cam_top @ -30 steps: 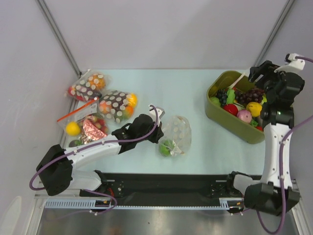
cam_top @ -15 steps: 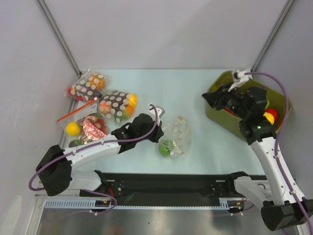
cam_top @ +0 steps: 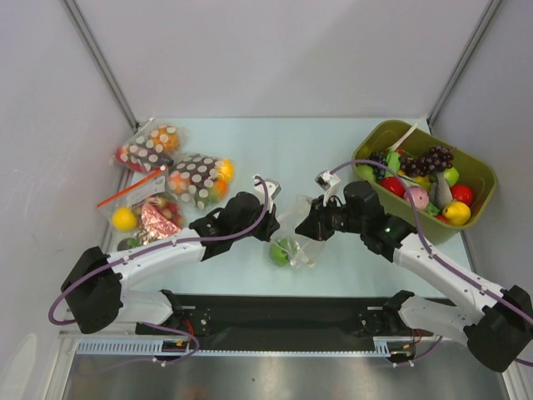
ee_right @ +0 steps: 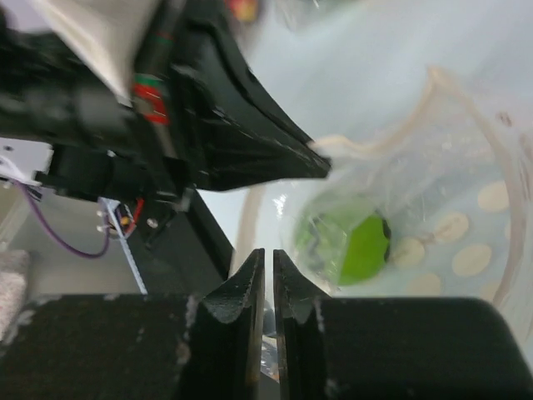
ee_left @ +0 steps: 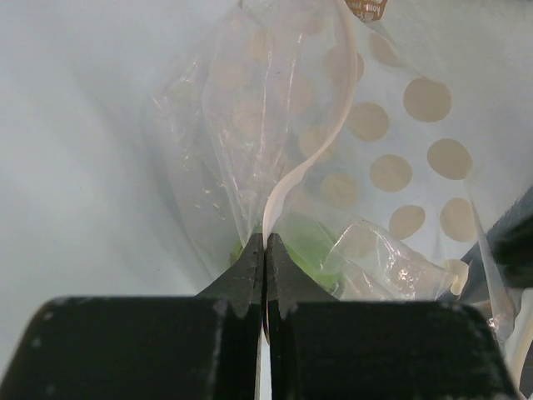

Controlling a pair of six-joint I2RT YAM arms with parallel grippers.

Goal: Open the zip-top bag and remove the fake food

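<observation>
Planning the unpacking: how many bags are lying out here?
4: the clear zip-top bag in the middle; at the left, one dark dotted bag, a second dotted bag beside it, and a red-strip bag nearest the front. More could hide beneath them.

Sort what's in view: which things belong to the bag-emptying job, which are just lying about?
Job: zip-top bag; green fake food inside it; left tool, shut on its rim; right tool at its mouth.
Lying about: brown dotted bags; red-zip bag; olive bin of toy fruit.
</observation>
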